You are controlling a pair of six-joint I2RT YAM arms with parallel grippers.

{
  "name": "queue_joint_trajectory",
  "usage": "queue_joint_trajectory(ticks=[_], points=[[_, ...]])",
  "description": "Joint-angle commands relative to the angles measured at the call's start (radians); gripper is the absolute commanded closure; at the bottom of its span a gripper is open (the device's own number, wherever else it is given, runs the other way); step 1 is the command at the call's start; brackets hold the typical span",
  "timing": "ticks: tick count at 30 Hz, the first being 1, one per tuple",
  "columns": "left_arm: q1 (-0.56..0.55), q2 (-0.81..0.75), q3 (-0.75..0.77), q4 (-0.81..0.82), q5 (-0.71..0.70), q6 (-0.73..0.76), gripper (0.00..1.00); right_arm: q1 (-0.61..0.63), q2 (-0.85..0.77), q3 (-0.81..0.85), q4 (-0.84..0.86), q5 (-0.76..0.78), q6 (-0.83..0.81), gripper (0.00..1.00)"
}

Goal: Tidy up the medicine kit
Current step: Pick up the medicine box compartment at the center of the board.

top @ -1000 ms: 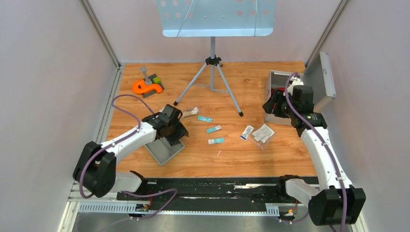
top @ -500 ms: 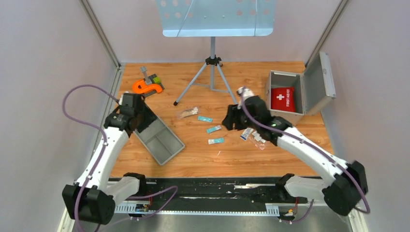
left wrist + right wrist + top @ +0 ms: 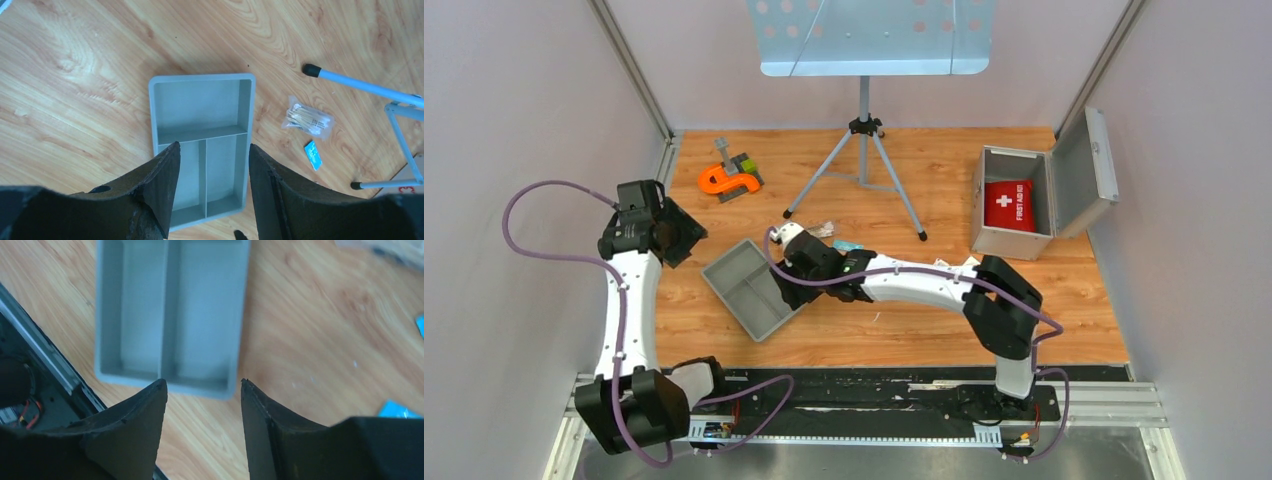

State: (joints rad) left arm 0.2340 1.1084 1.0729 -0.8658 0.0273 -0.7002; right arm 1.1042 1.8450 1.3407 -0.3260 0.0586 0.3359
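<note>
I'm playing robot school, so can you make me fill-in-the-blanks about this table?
The lid of the case is ____. The pouch inside it is coloured ____. The tray has ____ compartments. Right now the tray holds ____.
Missing words: open; red; three; nothing.

the wooden table carries a grey tray with three compartments at its left front. an orange tool lies at the far left. the tripod stand has its feet in the middle, and near one foot lie a clear packet of swabs and a blue sachet. the open medicine kit stands at the far right.
</note>
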Motion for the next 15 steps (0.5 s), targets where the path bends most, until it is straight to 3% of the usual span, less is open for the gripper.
queue_joint_trajectory(ticks=[1,9,15], points=[[0.029,-0.047,0.065,-0.031,0.000,-0.005,0.39,0.024,0.103,0.150,0.053,0.041,-0.073,0.45],[0.034,-0.090,0.144,-0.110,-0.104,-0.005,0.38,0.051,0.276,0.303,0.054,0.038,-0.096,0.49],[0.034,-0.101,0.130,-0.112,-0.095,-0.009,0.38,0.079,0.360,0.377,0.053,0.037,-0.118,0.51]])
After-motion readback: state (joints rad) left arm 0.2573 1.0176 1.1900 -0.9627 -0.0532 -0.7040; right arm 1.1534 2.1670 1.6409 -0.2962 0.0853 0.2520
